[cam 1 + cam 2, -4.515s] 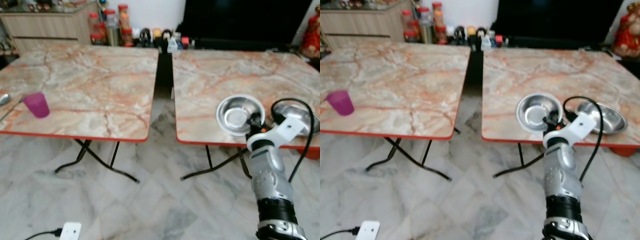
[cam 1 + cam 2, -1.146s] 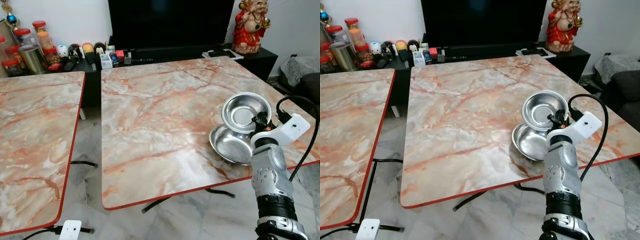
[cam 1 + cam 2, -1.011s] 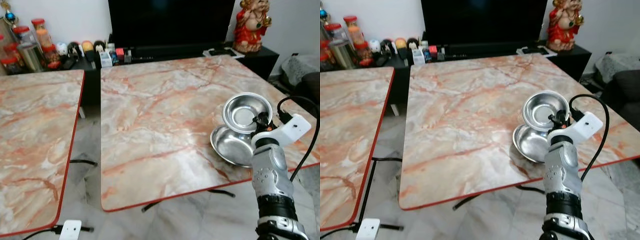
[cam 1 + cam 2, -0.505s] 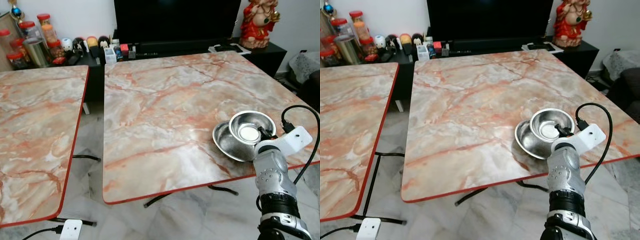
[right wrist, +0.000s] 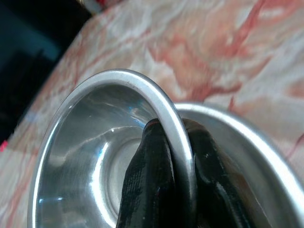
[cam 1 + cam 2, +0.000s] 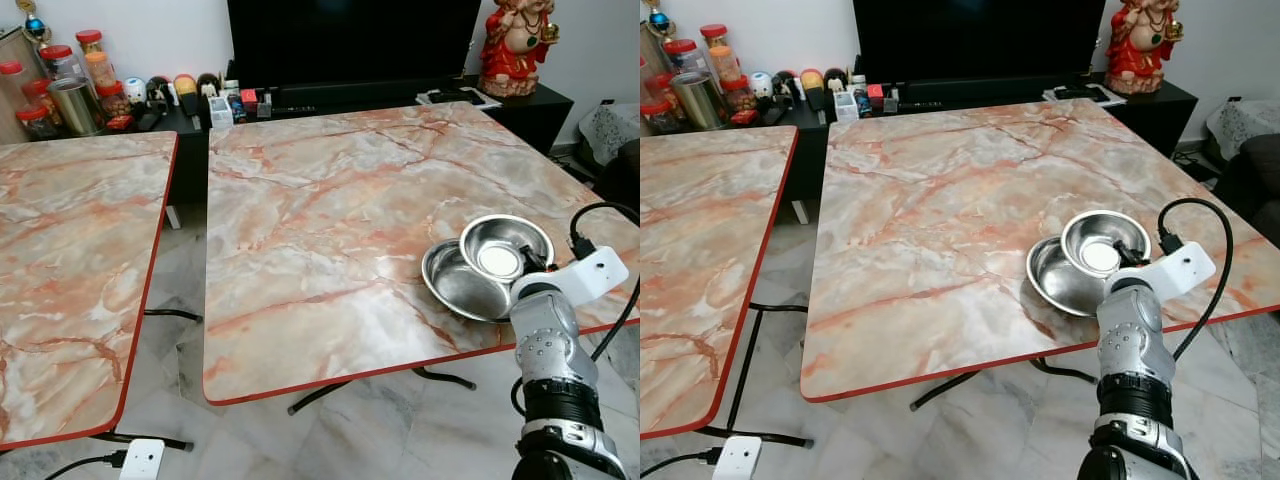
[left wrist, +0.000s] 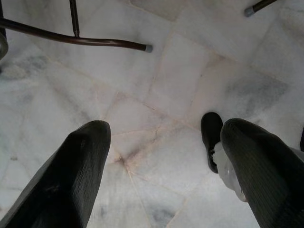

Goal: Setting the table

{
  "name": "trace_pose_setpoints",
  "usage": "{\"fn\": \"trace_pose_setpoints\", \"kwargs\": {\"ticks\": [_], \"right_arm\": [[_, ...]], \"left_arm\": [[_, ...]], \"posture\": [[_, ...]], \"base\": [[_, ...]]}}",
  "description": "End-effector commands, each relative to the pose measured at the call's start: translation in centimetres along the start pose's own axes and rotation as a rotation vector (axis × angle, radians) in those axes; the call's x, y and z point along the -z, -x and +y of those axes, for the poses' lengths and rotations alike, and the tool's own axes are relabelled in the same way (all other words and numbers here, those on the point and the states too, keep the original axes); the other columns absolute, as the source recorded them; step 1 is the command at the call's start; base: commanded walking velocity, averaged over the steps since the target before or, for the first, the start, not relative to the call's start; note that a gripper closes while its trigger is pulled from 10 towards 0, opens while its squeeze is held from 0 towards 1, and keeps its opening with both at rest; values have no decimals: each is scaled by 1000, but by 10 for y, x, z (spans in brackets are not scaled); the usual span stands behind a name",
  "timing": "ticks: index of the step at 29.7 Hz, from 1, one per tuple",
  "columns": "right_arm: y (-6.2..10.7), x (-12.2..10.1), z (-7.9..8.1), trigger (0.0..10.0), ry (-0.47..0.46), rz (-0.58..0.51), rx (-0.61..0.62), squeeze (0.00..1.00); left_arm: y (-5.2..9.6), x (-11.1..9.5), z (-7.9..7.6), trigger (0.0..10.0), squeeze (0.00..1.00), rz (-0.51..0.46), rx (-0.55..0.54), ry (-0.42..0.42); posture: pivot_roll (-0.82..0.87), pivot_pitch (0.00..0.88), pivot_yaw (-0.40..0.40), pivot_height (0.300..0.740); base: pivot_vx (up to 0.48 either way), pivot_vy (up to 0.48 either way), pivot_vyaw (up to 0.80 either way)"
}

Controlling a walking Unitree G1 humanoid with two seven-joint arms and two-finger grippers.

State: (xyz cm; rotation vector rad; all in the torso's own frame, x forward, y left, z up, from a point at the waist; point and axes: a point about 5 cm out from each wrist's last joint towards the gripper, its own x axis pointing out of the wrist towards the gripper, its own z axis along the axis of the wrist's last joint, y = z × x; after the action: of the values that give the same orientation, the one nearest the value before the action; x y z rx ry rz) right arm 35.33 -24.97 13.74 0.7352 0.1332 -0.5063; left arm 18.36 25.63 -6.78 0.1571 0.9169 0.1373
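Steel small bowl (image 6: 505, 247) rides pinched by its rim in my right tool (image 5: 173, 156), overlapping the larger bowl (image 6: 463, 283) near the bench's (image 6: 330, 210) front edge, likely for stacking; left tool (image 7: 161, 156) hangs open, empty.

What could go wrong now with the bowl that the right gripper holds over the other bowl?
The right gripper pinches the held bowl only by its thin rim, so the bowl may slip or tilt. It overlaps the lower bowl and could knock it. Both are near the table edge, so a push might send one off.
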Motion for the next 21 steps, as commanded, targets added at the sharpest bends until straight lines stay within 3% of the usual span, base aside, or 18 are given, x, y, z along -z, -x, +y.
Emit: {"fn": "trace_pose_setpoints", "kwargs": {"ticks": [1,21], "right_arm": [[-1,2,3,10000,13,38,1,0],[2,1,1,10000,43,76,35,0]], "left_arm": [[1,4,1,10000,0,20,-2,-6],[1,4,1,10000,0,21,5,-4]], "posture": [[1,78,-16,740],[-6,79,-17,740]], "base": [[0,0,0],[0,0,0]]}}
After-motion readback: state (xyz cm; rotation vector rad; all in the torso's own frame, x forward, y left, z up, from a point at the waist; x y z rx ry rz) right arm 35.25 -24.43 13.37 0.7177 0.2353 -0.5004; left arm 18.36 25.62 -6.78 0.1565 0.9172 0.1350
